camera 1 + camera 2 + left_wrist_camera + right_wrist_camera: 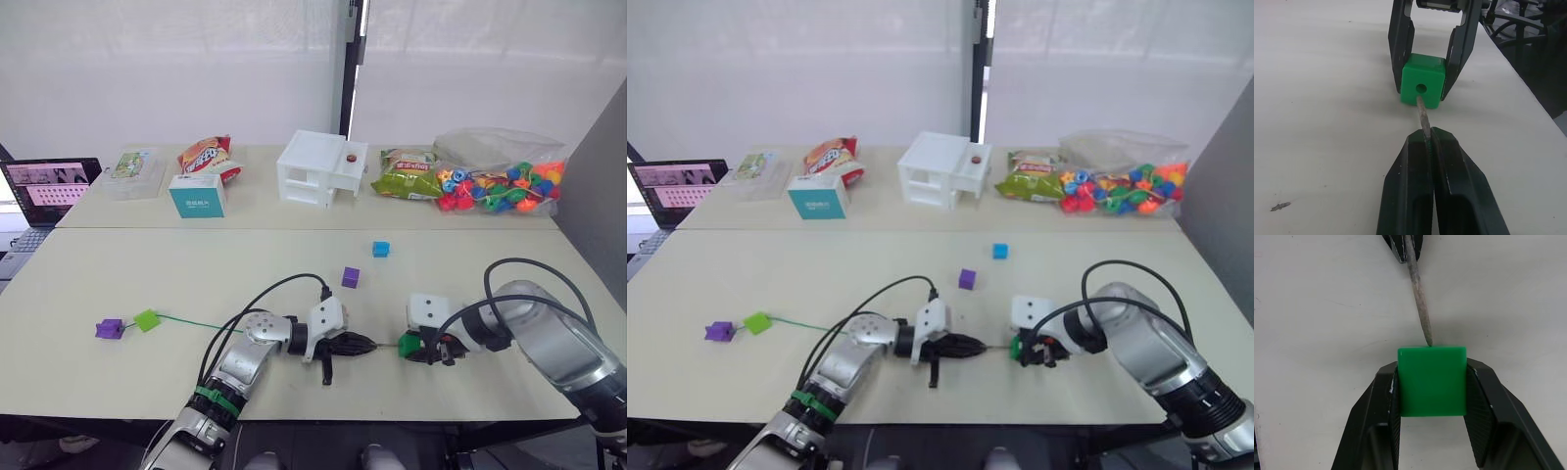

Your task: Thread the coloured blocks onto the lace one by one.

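Left gripper point(364, 344): nearest the camera at the front of the table point(147, 294), fingers pinched together on the lace point(191, 321) just behind its stiff greyish tip point(1423, 113).
Lace: thin green cord running from the far left of the table toward the left gripper; its tip points at the hole in the dark green block point(1422, 83) and sits right at that face, whether it has entered the hole cannot be told.
Purple block on the lace point(109, 328): far left, a short gap from the lime green block point(146, 319), both at the lace's end.
Loose purple block point(351, 277): on the bare table beyond the left gripper, apart from the others.
Blue block point(380, 249): further back and to the right of the loose purple one.
Right gripper point(415, 347): facing the left gripper, its two fingers clamped on opposite sides of the dark green block, which is held a little above the table surface.
Back table, left to right: laptop point(51, 186), clear box point(134, 173), teal box point(197, 195), snack bag point(207, 155), white drawer unit point(321, 167), green snack bag point(407, 173), bag of bright beads point(500, 174).
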You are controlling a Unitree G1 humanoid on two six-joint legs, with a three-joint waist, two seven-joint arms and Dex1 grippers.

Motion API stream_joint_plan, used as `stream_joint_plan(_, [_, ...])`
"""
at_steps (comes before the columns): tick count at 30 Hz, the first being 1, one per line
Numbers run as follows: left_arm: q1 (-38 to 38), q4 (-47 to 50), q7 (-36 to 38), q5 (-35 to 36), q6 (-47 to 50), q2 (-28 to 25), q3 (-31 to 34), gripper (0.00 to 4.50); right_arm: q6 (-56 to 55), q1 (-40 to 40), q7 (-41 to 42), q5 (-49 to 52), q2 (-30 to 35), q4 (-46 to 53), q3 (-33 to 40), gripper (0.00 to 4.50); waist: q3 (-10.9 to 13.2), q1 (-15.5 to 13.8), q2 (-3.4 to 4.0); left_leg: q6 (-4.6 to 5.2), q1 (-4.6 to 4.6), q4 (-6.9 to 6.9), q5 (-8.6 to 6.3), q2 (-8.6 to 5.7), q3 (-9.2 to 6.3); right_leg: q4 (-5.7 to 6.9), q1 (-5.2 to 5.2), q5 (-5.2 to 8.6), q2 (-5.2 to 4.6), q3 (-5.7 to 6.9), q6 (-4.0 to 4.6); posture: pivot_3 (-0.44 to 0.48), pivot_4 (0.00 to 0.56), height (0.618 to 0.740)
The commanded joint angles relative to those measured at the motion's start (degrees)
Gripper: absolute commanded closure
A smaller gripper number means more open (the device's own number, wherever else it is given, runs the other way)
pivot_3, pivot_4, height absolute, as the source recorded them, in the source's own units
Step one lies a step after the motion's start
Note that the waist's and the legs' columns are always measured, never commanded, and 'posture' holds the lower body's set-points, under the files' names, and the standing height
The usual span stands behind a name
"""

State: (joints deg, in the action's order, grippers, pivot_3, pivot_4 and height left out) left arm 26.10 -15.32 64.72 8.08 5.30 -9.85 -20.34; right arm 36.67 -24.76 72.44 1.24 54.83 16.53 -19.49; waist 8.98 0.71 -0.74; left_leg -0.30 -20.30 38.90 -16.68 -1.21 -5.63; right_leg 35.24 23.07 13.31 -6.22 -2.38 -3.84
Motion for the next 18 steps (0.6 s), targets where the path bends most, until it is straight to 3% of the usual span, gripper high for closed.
stream_joint_plan(1, [-0.33,3.51,-0.17,1.56,0.61,0.03,0.23,4.5,-0.28,1.18,-0.7,-0.44,-0.96,-0.53,-1.87,3.31,0.0,0.15,-0.02,0.0,0.0,0.0,0.0,0.01,0.0,0.0,0.0,0.0,0.0,0.0,0.0,0.0,0.15,0.74])
stream_joint_plan(8, [-0.53,3.68,-0.27,2.05,1.37,-0.21,-0.21,4.5,-0.22,0.13,-0.7,-0.66,-2.19,-0.74,-2.4,3.31,0.0,0.35,-0.04,0.0,0.05,-0.02,0.0,0.04,0.0,0.03,0.01,0.0,0.03,0.0,0.0,0.0,0.15,0.74])
stream_joint_plan(18, [4.09,-4.42,-0.57,-0.78,-3.2,3.4,-2.63,4.5,0.88,-0.94,-0.44,-0.06,-2.97,1.07,-1.88,3.31,0.03,0.57,-0.09,0.0,0.06,-0.02,0.0,0.05,0.01,0.06,0.02,0.0,0.05,0.0,0.01,0.0,0.15,0.74])
